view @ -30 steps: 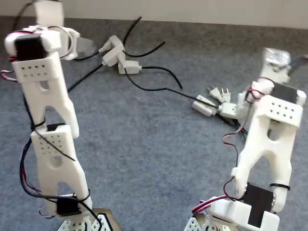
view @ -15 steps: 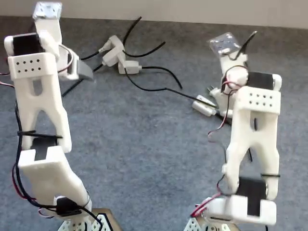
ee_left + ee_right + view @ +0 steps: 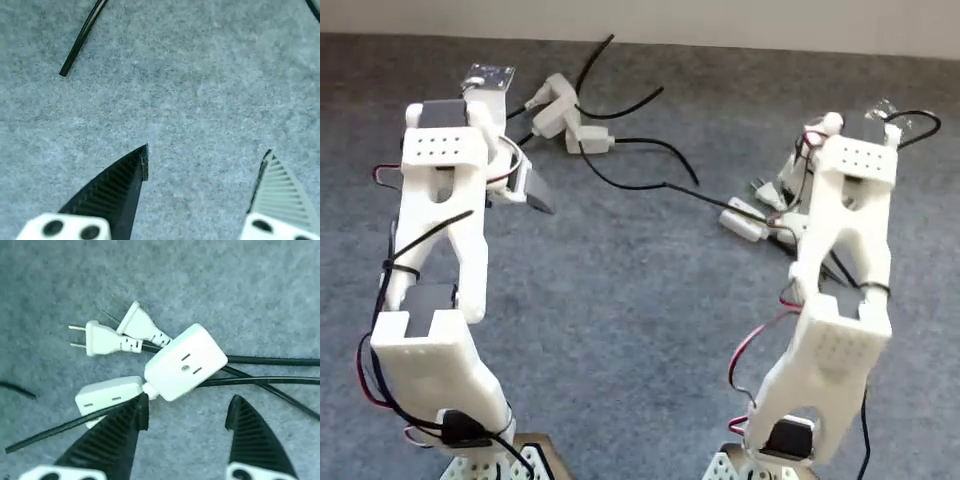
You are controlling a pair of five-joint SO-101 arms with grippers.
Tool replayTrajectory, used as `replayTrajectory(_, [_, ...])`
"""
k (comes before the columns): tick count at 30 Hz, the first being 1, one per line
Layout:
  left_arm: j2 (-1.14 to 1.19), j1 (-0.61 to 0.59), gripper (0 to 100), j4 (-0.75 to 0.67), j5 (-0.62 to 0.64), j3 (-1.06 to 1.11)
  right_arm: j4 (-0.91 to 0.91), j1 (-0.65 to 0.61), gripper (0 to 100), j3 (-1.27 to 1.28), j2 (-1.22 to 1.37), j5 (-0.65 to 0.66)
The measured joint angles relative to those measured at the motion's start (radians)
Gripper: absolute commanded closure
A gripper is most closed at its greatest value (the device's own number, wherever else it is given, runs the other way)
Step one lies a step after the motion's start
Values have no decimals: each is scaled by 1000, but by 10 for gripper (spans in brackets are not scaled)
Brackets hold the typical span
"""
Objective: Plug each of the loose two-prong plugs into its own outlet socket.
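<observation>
At about three o'clock on the grey carpet (image 3: 630,290) in the high view, we find the right gripper (image 3: 189,402) poised above a knot of cords, its jaws spread wide and holding nothing. Beneath it lie the first plug (image 3: 102,338) and the second plug (image 3: 139,321), both two-pronged and loose, side by side with prongs bare and pointing away from the sockets. Close against their cord ends sits a white outlet socket (image 3: 186,361), slots facing up. A second socket (image 3: 106,394) lies just beside it, near one fingertip. Neither plug is seated.

At about ten o'clock the left gripper (image 3: 206,152) hangs over bare carpet, likewise open and empty, with a black cable end (image 3: 80,40) nearby. Toward eleven o'clock, beyond that arm, lies a far group of white cord fittings (image 3: 565,122); we cannot tell whether any pair there is joined.

We judge the task to be at or near its beginning. No plug is gripped, and at least the two plugs under the right gripper remain to be inserted, each into its own socket. The far group may need the same.
</observation>
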Motion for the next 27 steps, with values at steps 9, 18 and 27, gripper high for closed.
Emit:
replayTrajectory(9, [0,-5,659,-95,0,75,127,2,752,-377,354,-334])
replayTrajectory(18, [0,-5,659,-100,2,83,147,6,965,-546,465,-370])
replayTrajectory(27, [0,-5,659,-100,2,83,149,-46,962,-549,319,-189])
